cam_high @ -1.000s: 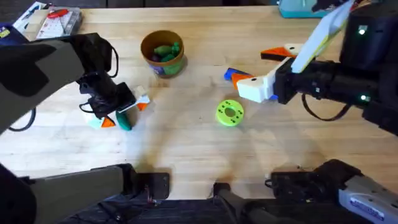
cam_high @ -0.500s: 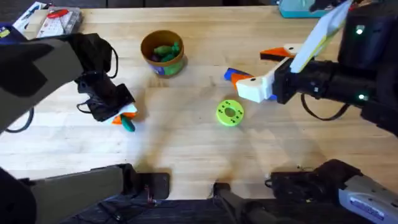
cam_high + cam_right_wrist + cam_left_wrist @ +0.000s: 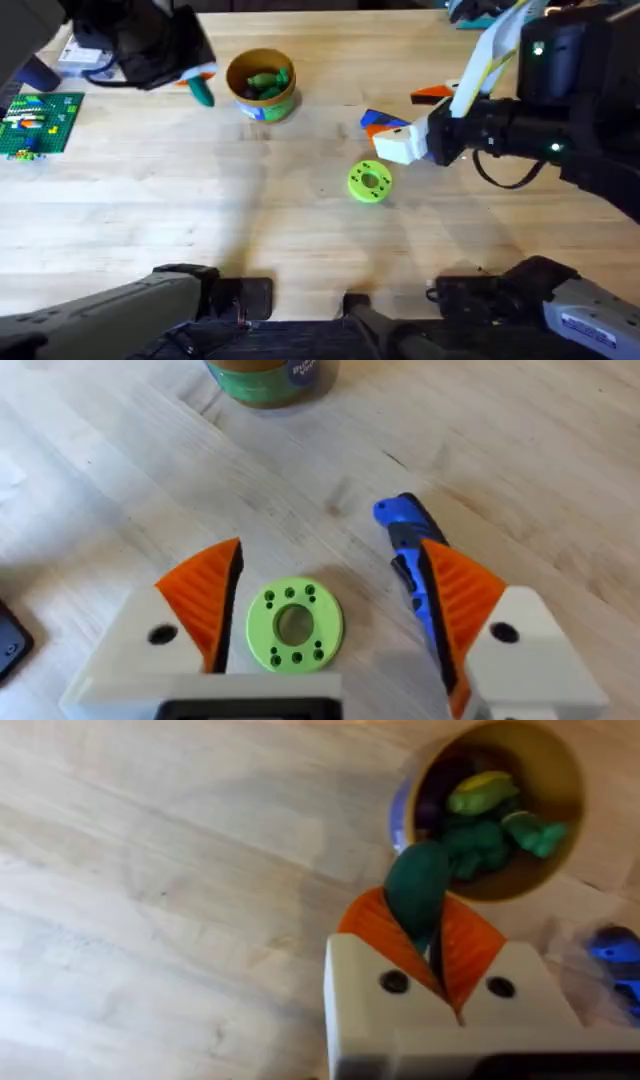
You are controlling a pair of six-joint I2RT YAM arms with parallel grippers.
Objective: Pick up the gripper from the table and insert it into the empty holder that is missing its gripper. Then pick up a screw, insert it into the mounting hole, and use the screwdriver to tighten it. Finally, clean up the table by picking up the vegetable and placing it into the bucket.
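Vegetable [image 3: 416,892] between left end effector [image 3: 430,942] pads, beside bucket [image 3: 560,830]

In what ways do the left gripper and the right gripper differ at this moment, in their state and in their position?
The left gripper is shut on the small dark green toy vegetable; the right gripper is open and holds nothing. The left one hangs beside the round yellow-tan bucket; the right one is over the lime-green disc with a hole, near the slim blue screwdriver. Both have white bodies with orange ribbed pads.
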